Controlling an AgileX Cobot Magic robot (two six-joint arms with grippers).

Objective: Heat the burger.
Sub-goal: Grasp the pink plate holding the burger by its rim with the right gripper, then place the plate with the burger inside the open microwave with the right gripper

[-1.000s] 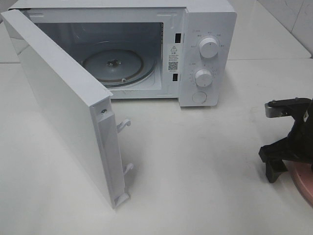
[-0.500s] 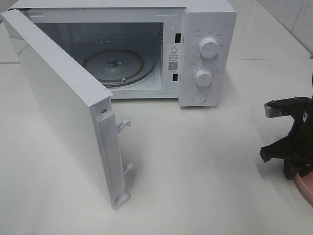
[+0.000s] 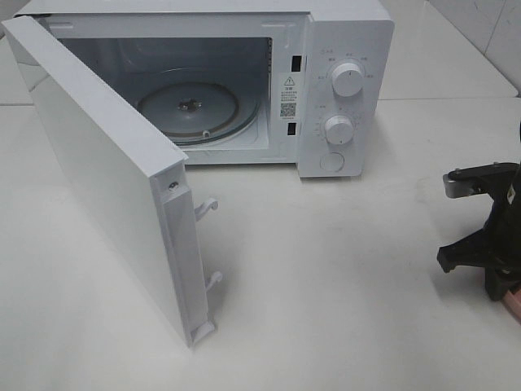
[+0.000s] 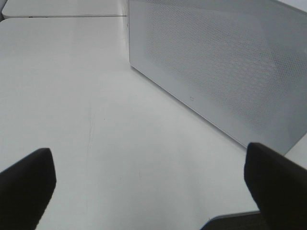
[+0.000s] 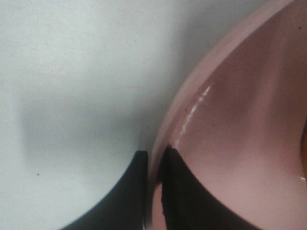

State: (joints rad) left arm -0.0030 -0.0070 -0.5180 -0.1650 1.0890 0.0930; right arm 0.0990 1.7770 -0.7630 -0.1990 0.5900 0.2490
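Only an edge of the burger is in sight; it rides on the pink plate (image 5: 230,120), which sits at four o'clock from the microwave (image 3: 342,49). The right gripper (image 5: 154,191) is pinched on the plate's rim, one jaw inside, one outside. The left gripper (image 4: 151,184) gapes wide, empty, facing the open door (image 4: 216,72). Best to lift level and slow, then carry toward ten o'clock onto the turntable (image 3: 187,110). Only the right wrist view shows that pinch; only the high view shows the empty cavity.
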